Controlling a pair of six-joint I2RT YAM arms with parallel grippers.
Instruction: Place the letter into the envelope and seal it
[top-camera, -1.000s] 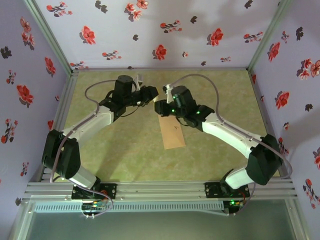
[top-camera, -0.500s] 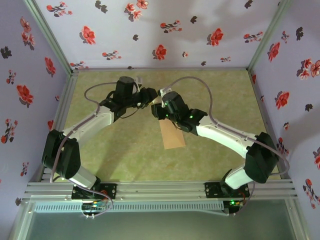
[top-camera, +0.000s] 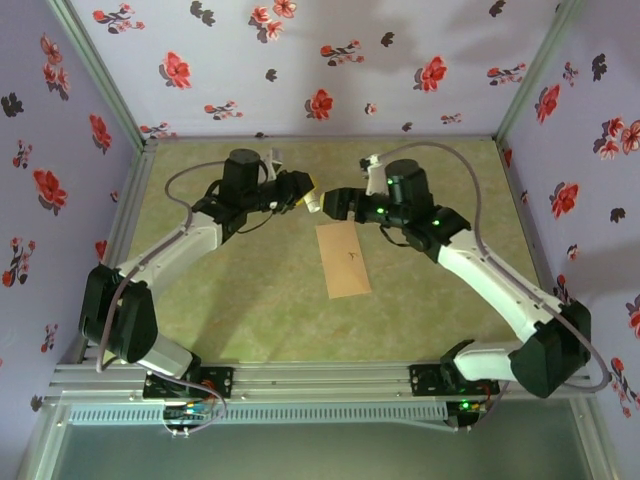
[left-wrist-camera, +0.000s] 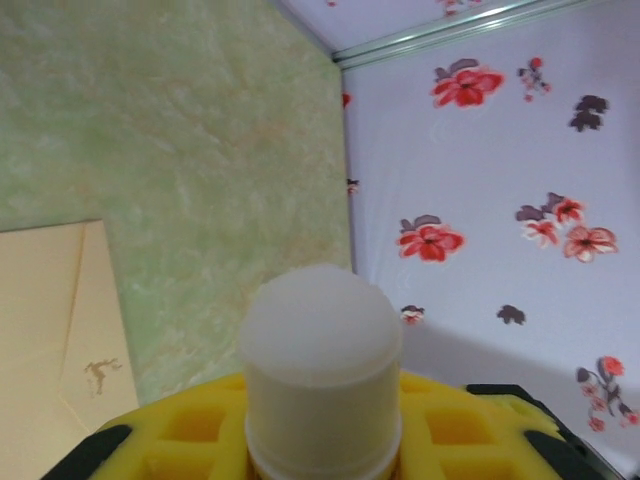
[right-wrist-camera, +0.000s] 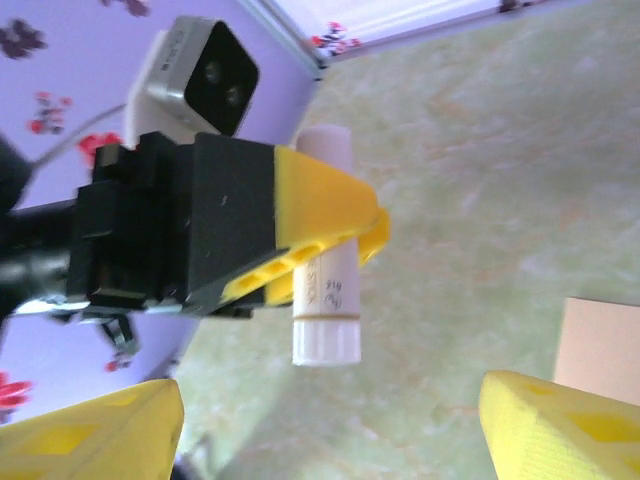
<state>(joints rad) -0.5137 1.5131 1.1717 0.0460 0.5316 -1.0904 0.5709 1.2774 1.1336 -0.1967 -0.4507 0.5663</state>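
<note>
**Left pincer grips the stick, right pincer spread before its free end**

At the near edge, the frame rail (top-camera: 320, 380) carries both arm bases. Beyond it the envelope (top-camera: 343, 260) lies flat on the table (top-camera: 230, 310), its long side running away from the bases and its small dark mark facing up. Whether the letter is inside it I cannot tell.

Just past the envelope's far end, the left gripper (top-camera: 303, 196) is clenched around the middle of the white stick (right-wrist-camera: 324, 300). The stick's wider end pokes out toward the right gripper (right-wrist-camera: 330, 440), whose fingers are released, wide apart and touching nothing.

The step in hand looks like taking hold of that exposed end, probably a cap. To do it well, the right fingers should straddle the end squarely and close only on the wider part. They should then pull straight along the stick's axis while the left holds firm. A skewed pull could twist the stick in the grip. The stick hangs clear above the table, so there is room to draw it apart.

The table is a pale green marbled sheet with a matte look. Far behind it, lilac walls (top-camera: 330, 60) with red flowers close the cell on three sides.
</note>
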